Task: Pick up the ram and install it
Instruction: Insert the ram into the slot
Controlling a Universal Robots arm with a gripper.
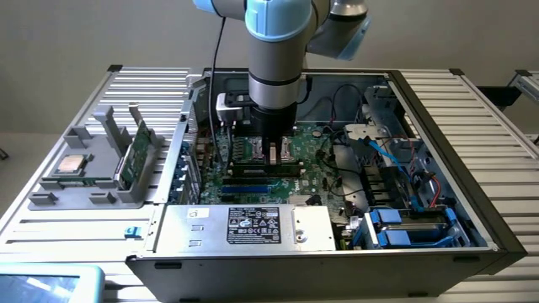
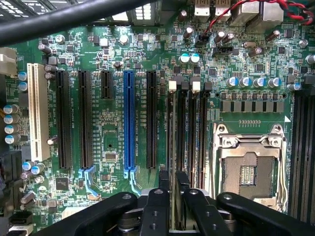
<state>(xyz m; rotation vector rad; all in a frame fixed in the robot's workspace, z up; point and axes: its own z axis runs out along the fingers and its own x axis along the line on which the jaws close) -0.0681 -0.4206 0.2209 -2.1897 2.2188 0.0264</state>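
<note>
Exterior view: at frame centre the gripper (image 1: pixel 278 161) reaches down into the open computer case (image 1: pixel 337 265), over the motherboard (image 1: pixel 324 180). Wrist view: the ram (image 2: pixel 173 147) stands edge-on in a slot at lower centre, within the gripper (image 2: pixel 173 191). Whether it is gripped or released cannot be told.

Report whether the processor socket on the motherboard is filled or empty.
Empty: in the wrist view the socket shows its bare dark contact grid, with no chip seated over it.
</note>
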